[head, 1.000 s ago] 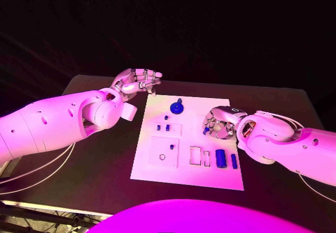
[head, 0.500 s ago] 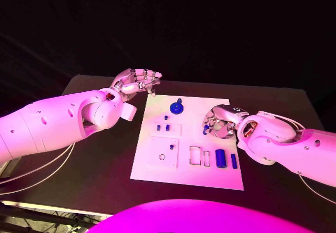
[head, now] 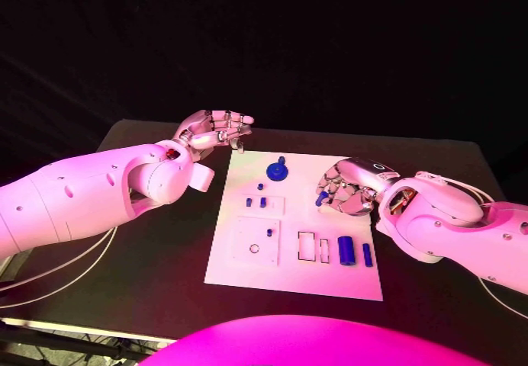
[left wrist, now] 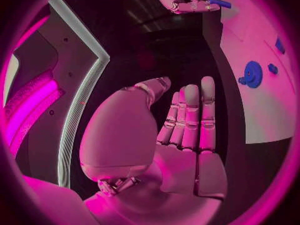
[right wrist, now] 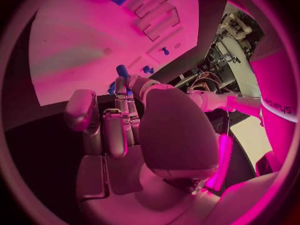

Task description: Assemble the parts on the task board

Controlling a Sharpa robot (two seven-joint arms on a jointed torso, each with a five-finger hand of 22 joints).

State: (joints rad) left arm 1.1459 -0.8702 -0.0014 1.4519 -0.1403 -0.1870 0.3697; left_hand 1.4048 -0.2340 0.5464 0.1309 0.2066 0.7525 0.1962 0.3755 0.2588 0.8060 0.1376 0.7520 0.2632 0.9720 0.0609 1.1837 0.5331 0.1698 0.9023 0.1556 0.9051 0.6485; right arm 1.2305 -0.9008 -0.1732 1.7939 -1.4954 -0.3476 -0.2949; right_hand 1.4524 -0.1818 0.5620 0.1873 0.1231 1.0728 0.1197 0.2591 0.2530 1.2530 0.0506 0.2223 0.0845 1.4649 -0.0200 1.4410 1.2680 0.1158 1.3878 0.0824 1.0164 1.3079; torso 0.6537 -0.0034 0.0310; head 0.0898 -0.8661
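The white task board (head: 297, 271) lies in the middle of the black table. My right hand (head: 352, 188) hovers over the board's right side and pinches a small blue peg (head: 321, 199) at its fingertips; the peg (right wrist: 122, 70) also shows above the board in the right wrist view. My left hand (head: 216, 127) hangs off the board's far left corner and holds nothing, its fingers (left wrist: 190, 115) straight and side by side. A blue gear (head: 278, 169) sits at the board's far end. Small blue pieces (head: 255, 201) stand in a loose group left of the peg.
A blue cylinder (head: 346, 250) and a thinner blue bar (head: 368, 254) lie at the board's near right, beside two rectangular slots (head: 315, 245). A square plate with a round hole (head: 256, 239) sits near left. Bare black table (head: 154, 267) surrounds the board.
My right hand has risen slightly and shifted toward the far side, carrying the blue peg with it. The left hand has stayed in place.
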